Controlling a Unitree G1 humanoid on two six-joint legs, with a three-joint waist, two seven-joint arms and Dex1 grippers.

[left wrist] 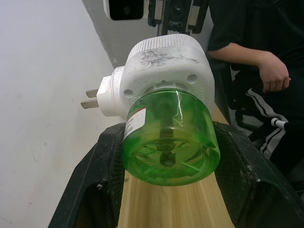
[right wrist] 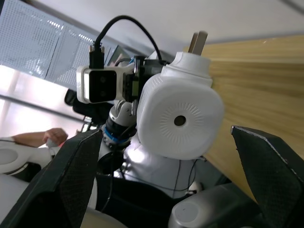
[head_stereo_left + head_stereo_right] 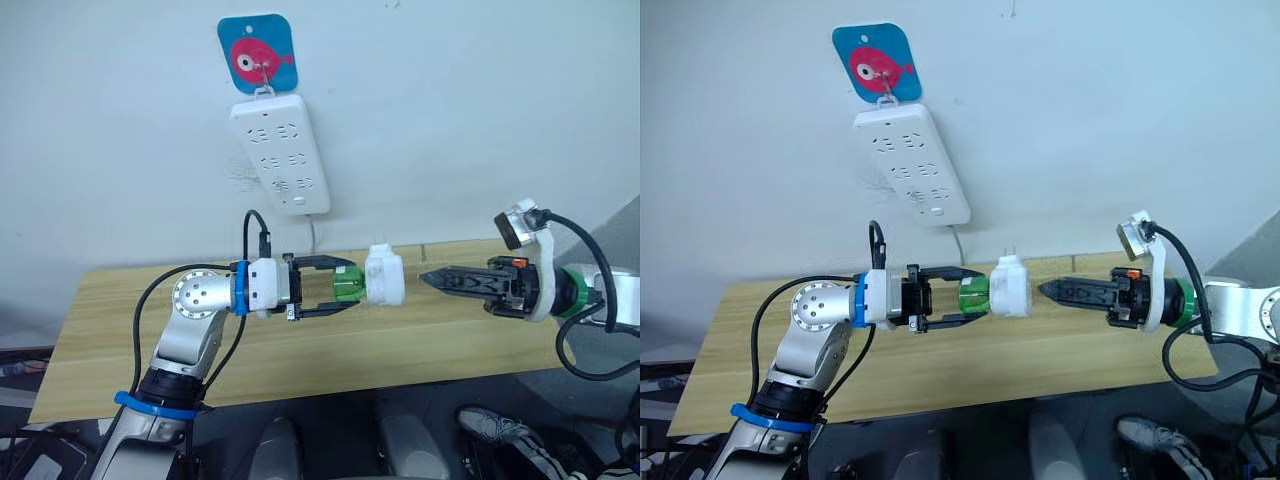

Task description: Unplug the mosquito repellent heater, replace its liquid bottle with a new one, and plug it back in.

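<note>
Nearest, above the front half of the wooden surface (image 3: 420,350): left pincer (image 3: 345,290) clamped on the green liquid bottle (image 3: 348,284), one black finger on each side, bottle lying sideways in the air. Screwed onto the bottle's far end, the mosquito repellent heater (image 3: 384,275), white, off the surface, unplugged, its two metal prongs (image 1: 90,98) bare and pointing toward the wall. Facing it from the other side, right pincer (image 3: 424,279), near the heater's vented face but apart from it, nothing between; seen from its own wrist, fingers (image 2: 73,175) spread wide and empty, with the heater's round vent hole (image 2: 179,121) centred between them. In the left wrist view, a seated person's arm (image 1: 256,59) behind the heater. Farthest, on the wall above the surface's back edge: white power strip (image 3: 281,152), tilted, hung from a hook under a blue fish sticker (image 3: 257,54), sockets unoccupied, cord dropping behind the surface.
</note>
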